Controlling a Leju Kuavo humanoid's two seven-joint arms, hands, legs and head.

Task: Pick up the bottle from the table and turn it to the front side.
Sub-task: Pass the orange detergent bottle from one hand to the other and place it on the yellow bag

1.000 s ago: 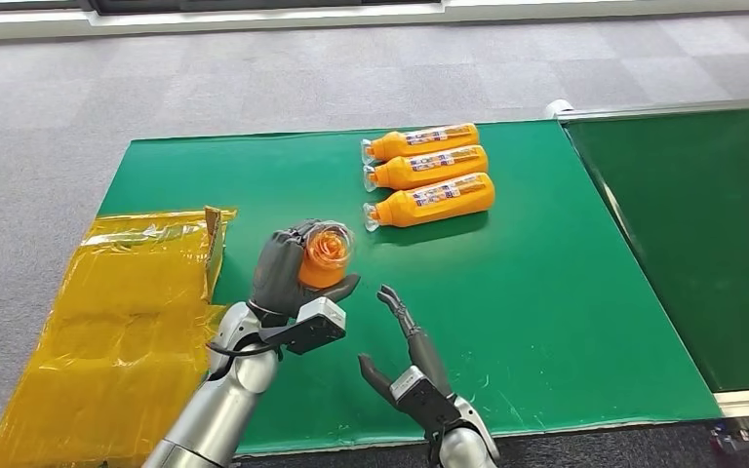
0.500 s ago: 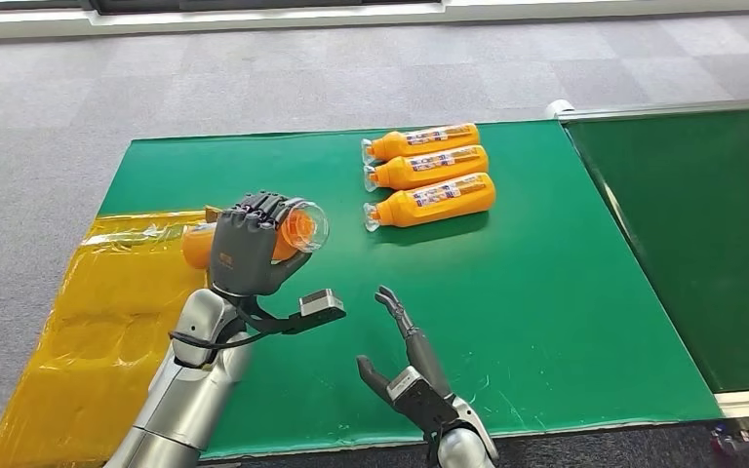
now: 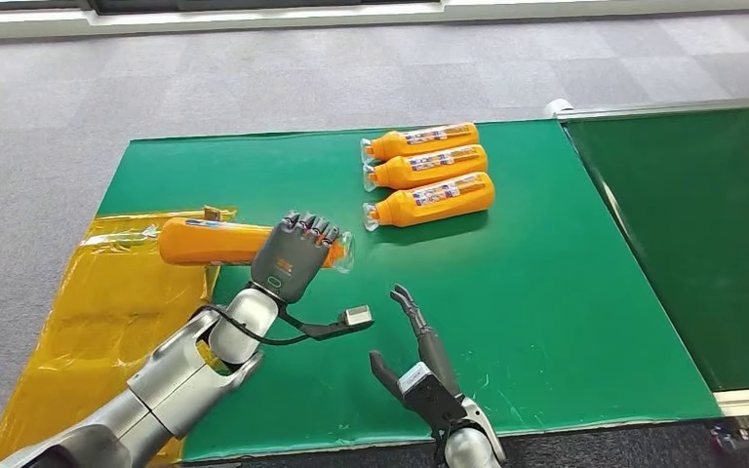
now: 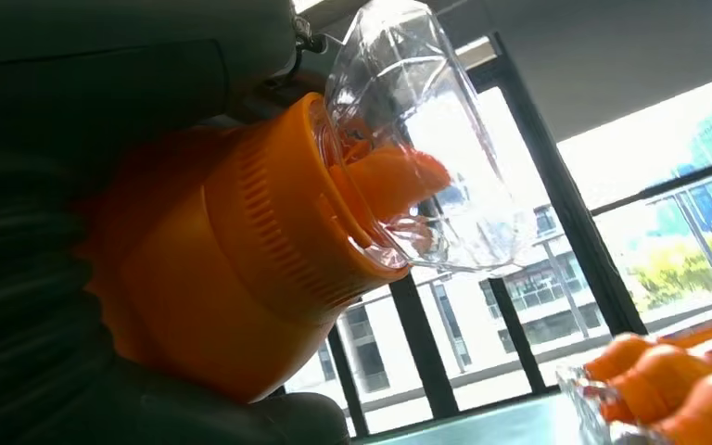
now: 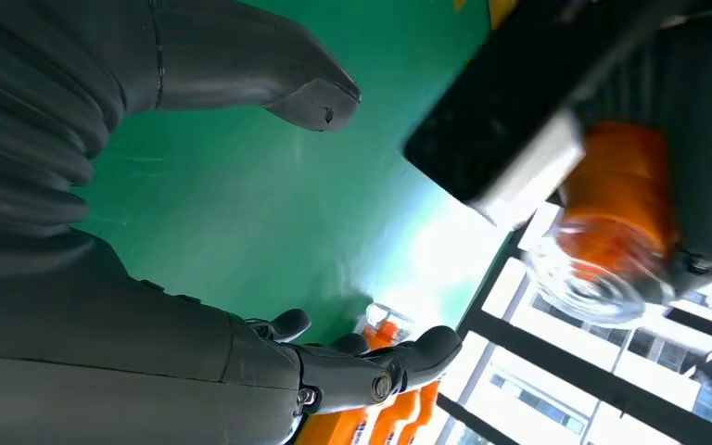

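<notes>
Head view: the left hand (image 3: pixel 295 256) grasps the bottle (image 3: pixel 216 241) near its capped neck, held level at about nine o'clock of the green table (image 3: pixel 546 292), so the long body could lever loose; the right hand (image 3: pixel 419 366) waits, fingers spread and holding nothing. Left wrist view: the clear cap (image 4: pixel 417 148) juts past the grip, windows behind. Right wrist view: green surface, three more bottles (image 5: pixel 385 413) at six o'clock.

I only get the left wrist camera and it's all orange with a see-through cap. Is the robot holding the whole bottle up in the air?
Observer: Yes. The left hand grips the held bottle near its clear cap, lying sideways above the green table.
Operator: Where's the other hand?
Observer: The right hand hovers low over the table, fingers apart, holding nothing.
Operator: What's under the bottle's fat end?
Observer: A yellow plastic sheet on the table's left end.
Operator: How many bottles are lying down?
Observer: Three bottles, side by side, caps pointing left.
</notes>
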